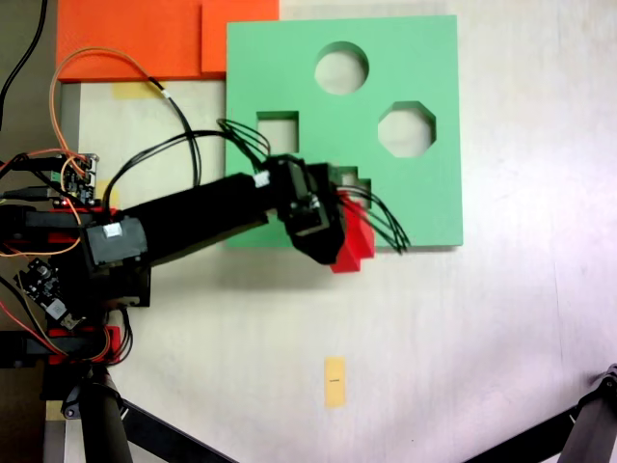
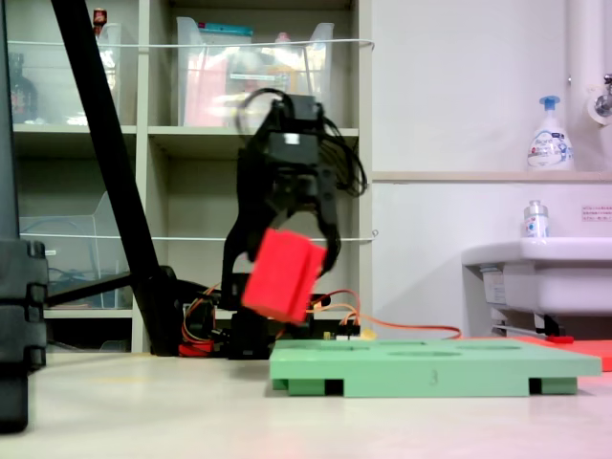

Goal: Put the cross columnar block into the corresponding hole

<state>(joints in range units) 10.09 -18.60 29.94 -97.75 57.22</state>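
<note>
My gripper (image 1: 339, 234) is shut on the cross columnar block (image 1: 355, 243), a bright red foam piece. In the first exterior view the block hangs over the near edge of the green foam board (image 1: 434, 193). The second exterior view shows the block (image 2: 282, 274) tilted and lifted clear above the board's (image 2: 430, 368) left end, held by the gripper (image 2: 298, 256). The plus-shaped hole (image 1: 350, 177) shows only partly, just beyond the gripper, with the black wrist covering most of it.
The board also has a round hole (image 1: 341, 68), a square hole (image 1: 278, 129) and an octagonal hole (image 1: 407, 128). Orange foam sheets (image 1: 135, 39) lie at the back left. Yellow tape (image 1: 335, 381) marks the table. Circuit boards and wires (image 1: 67, 178) sit by the arm's base.
</note>
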